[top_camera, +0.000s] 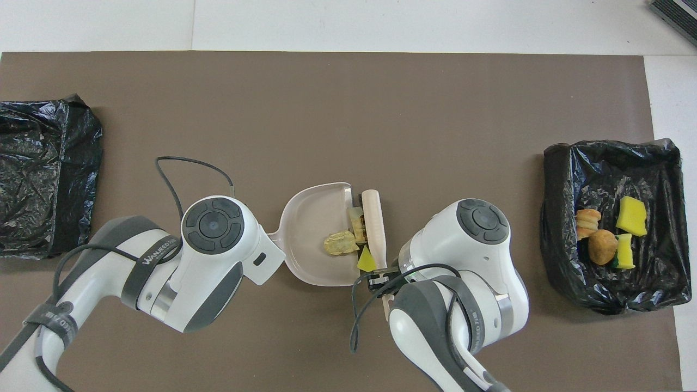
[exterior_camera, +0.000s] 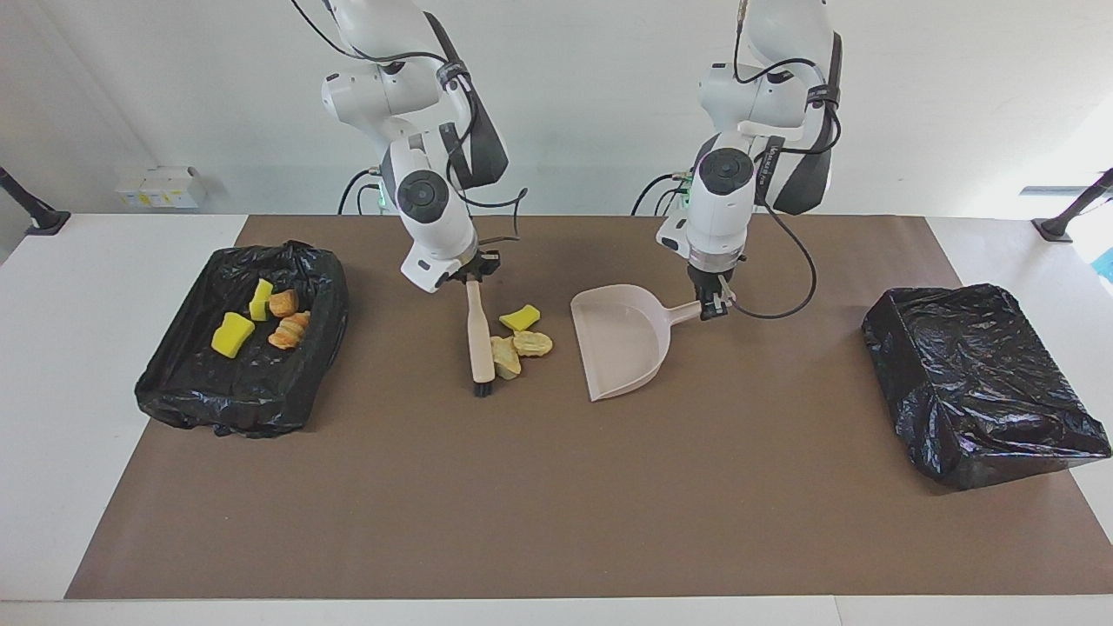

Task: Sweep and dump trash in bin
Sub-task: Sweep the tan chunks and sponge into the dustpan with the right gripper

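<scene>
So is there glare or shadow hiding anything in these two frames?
Facing view: even light; the black bin liner shows sheen but stays readable; soft shadows under the dustpan. Overhead view: the right arm's bulk, not lighting, covers its end effector; the scraps at the dustpan's lip are sharp.

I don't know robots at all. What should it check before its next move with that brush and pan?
1. Right gripper shut on the brush handle: ok.
2. Left gripper shut on the dustpan handle: ok.
3. One scrap lies in the dustpan, two at its mouth by the brush: ok.
4. Scraps fully inside the dustpan: not all yet.
5. Bin at the right arm's end open, four scraps in it: ok.
</scene>
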Robot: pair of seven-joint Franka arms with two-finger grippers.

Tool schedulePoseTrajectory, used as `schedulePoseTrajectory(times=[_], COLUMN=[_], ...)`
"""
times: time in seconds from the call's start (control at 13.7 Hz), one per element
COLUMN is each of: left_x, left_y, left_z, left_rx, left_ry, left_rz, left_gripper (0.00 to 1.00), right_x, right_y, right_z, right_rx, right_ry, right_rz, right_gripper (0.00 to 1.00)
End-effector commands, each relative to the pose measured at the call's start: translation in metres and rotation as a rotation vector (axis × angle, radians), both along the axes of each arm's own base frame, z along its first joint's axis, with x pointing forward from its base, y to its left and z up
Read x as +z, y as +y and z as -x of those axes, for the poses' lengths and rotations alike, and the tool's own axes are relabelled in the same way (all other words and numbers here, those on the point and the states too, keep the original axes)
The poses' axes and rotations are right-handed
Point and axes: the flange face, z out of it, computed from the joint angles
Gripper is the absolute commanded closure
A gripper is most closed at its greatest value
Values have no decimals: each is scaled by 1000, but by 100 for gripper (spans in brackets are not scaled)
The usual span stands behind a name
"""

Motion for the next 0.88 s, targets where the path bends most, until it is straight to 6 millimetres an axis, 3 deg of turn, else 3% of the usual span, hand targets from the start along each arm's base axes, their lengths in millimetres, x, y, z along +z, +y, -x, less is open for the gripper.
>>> schedulePoseTrajectory(times=[0.0,0.22,0.51,0.66,0.81], left_x=[-8,-8,-6,-6,-8], left_y=[6,6,8,15,18], left_z=[3,0,-3,-7,-9], left_rx=[-60,-83,-79,-68,-70], left_ry=[-31,-33,-25,-24,-19], left_rz=[20,44,54,55,53], left_gripper=[100,100,100,100,100], right_x=[19,65,106,102,81], right_y=[11,9,-33,-50,-89], right_z=[-6,-13,-18,-6,15], right_rx=[-56,-92,-12,49,81], right_ry=[-10,-38,-8,-5,8], right_rz=[-61,-76,62,183,270], right_gripper=[100,100,100,100,100])
